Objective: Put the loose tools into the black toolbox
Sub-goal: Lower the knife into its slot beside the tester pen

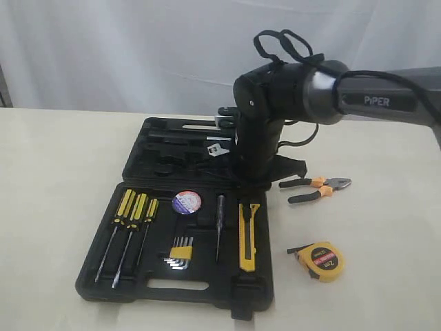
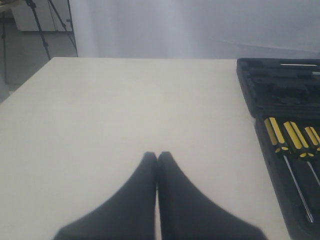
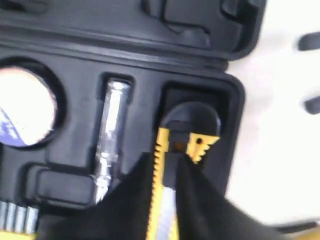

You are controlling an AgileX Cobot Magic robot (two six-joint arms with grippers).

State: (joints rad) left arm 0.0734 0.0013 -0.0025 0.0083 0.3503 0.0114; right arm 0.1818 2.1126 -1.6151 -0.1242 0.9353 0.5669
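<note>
Right claw [image 3: 165,159] flanked the yellow-black utility knife [image 1: 248,238], seated lengthwise in the black moulded-plastic toolbox [image 1: 96,279]; pinching or not, I couldn't tell. Black-and-orange-handled pliers [image 1: 313,187] lay frame-right, nearest this arm.

Quick headcount: one black toolbox [image 1: 227,276], two halves. Two grippers, the left gripper [image 2: 157,156] and the right gripper [image 3: 166,160]. Seven pieces sit in the box's near half, two lie loose. In that half: three yellow-black screwdrivers [image 1: 138,207] well off to the side of the right gripper, one hex key set [image 1: 180,254], one tape roll [image 1: 187,202], one slim clear-handled probe [image 1: 220,224] just beside that gripper's fingers [image 3: 125,200], and one utility knife [image 1: 248,238] showing in the gap between them. Out on the table [image 1: 55,172]: one pair of pliers [image 1: 317,188] near the right gripper, and one tape measure [image 1: 321,261] farther from it.
</note>
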